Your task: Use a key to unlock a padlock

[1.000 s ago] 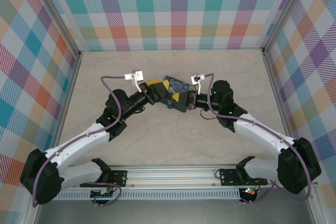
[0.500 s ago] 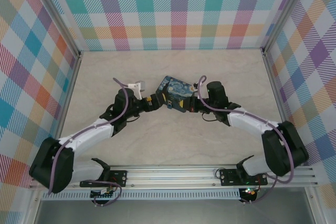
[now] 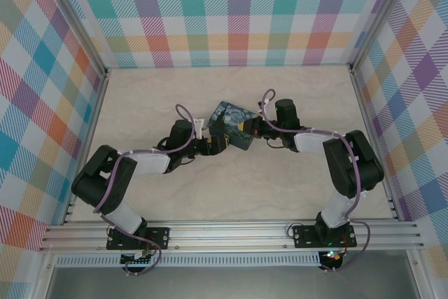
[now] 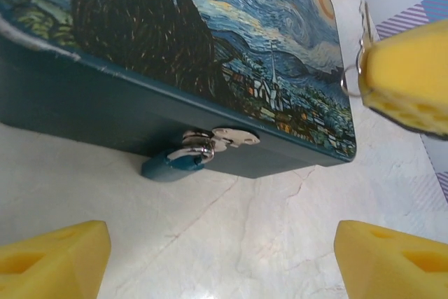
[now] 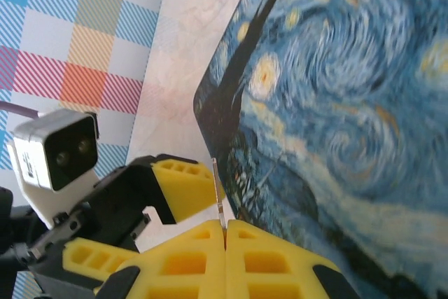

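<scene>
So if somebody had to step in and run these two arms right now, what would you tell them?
The left gripper is open and empty, facing the padlock across a strip of bare table.
The right gripper is shut on the key, held up by the edge of the tin box.
The padlock hangs from the clasp on the box's front wall, and its shackle looks closed.
Done: the key is in the grip, close to the box.
Left to do: steady the padlock, get the key into it, turn it, open the shackle.
</scene>
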